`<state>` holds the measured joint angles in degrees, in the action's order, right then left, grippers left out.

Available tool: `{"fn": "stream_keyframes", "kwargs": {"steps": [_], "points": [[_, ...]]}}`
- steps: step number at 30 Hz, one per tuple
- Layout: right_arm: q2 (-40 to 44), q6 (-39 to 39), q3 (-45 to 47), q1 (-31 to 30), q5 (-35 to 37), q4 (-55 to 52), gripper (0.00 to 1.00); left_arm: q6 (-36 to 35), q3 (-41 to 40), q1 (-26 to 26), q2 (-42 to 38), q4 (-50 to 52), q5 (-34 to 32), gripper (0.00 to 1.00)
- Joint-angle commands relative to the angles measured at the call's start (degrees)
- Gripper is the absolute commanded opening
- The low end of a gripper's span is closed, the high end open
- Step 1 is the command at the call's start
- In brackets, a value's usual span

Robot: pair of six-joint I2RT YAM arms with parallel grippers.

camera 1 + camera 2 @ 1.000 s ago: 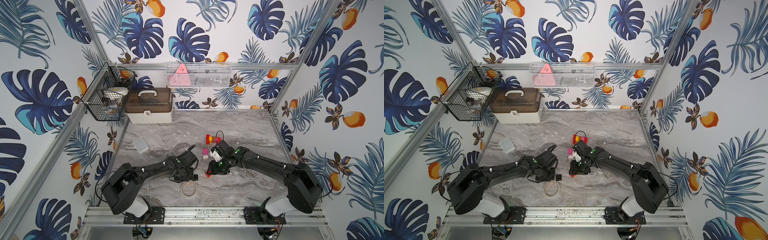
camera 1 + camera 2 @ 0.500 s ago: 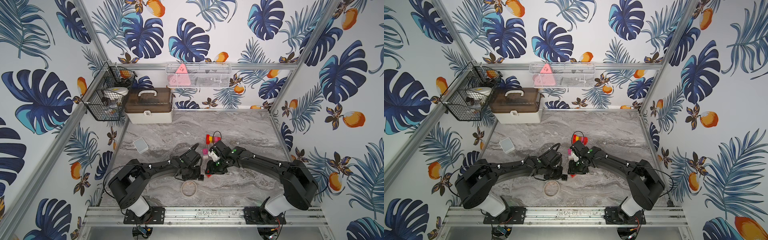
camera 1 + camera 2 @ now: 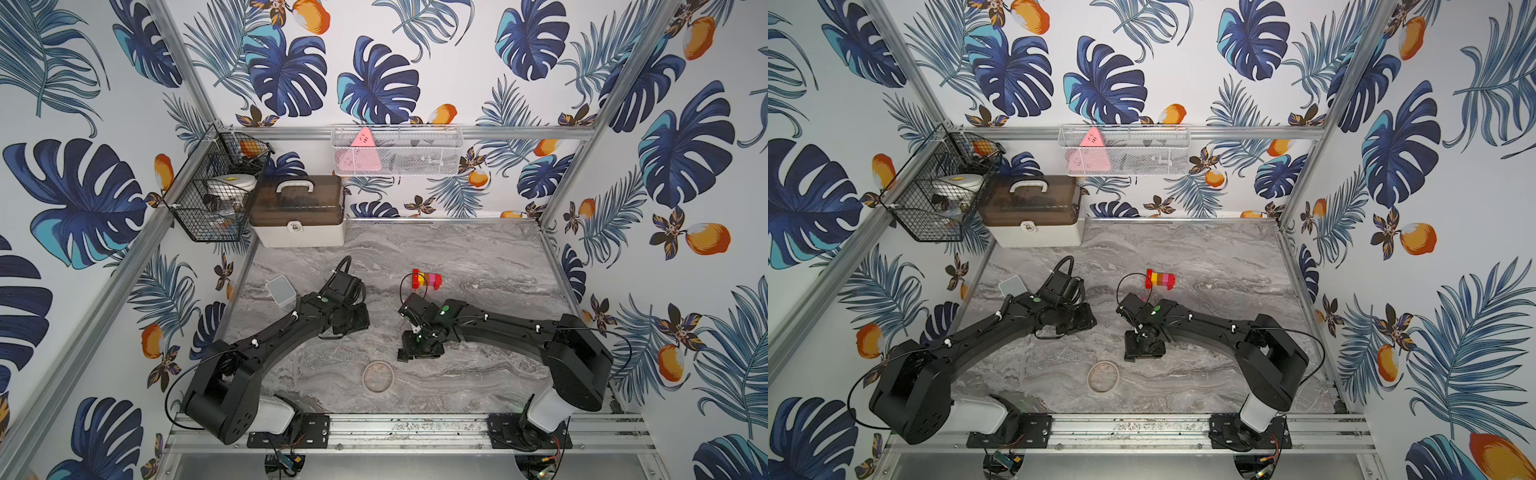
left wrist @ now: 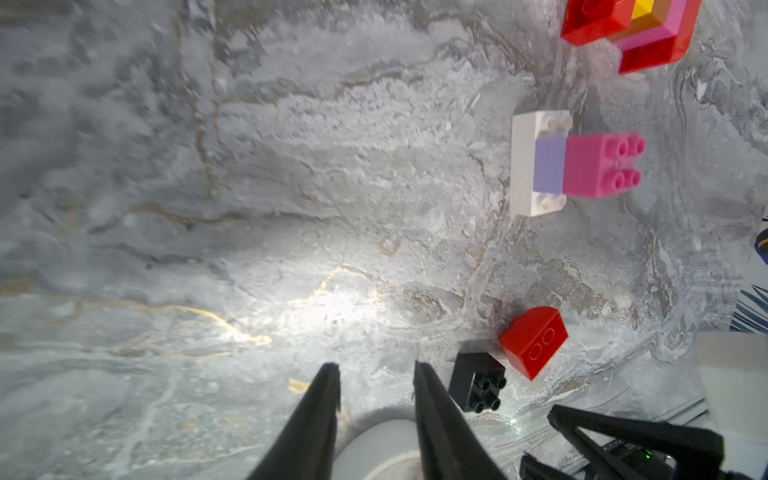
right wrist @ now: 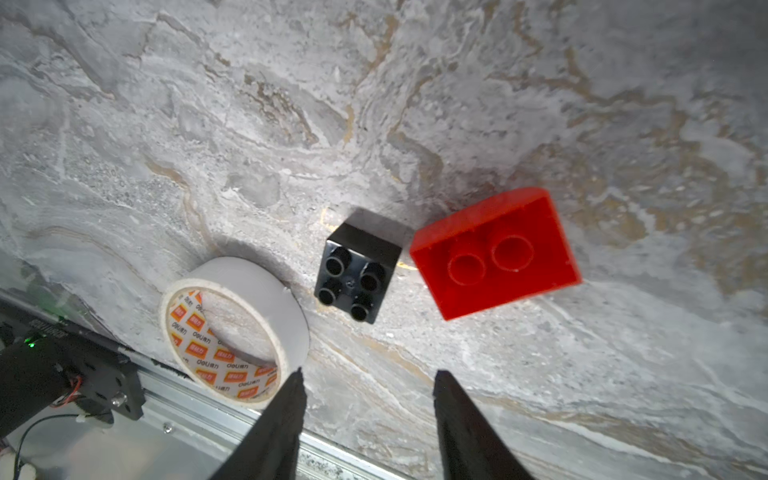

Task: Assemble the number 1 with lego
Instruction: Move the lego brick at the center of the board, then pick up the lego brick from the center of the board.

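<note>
Gaping empty, right end effector faces the black lego brick just ahead; left end effector likewise apart. Tape reads "deli".

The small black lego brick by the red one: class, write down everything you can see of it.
The black brick is a small, glossy, roughly cubic plastic block with four hollow round studs in a square. It sits upright on the marbled grey table, studs pointing up. A red brick lies close beside one corner; whether they touch cannot be told. Nothing grips it.
</note>
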<state>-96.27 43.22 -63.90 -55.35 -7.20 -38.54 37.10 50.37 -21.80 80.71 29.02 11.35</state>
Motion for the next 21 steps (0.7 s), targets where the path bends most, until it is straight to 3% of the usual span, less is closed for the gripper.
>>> {"fn": "stream_keyframes", "kwargs": {"steps": [1, 6, 21], "points": [[-1.9, 6.6, -0.9, -1.1, 3.5, 0.6, 0.54, -7.5, 1.8, 3.4, 1.4, 3.5, 3.1, 0.38], [-6.6, 9.6, -4.6, -2.6, 5.9, 1.5, 0.54, -10.0, 2.6, 7.2, 2.4, 3.4, 6.0, 0.39], [-12.7, 9.9, -9.9, -3.4, 7.8, -3.1, 0.46, -10.4, 1.4, 7.5, 0.6, 3.4, 6.9, 0.40]]}}
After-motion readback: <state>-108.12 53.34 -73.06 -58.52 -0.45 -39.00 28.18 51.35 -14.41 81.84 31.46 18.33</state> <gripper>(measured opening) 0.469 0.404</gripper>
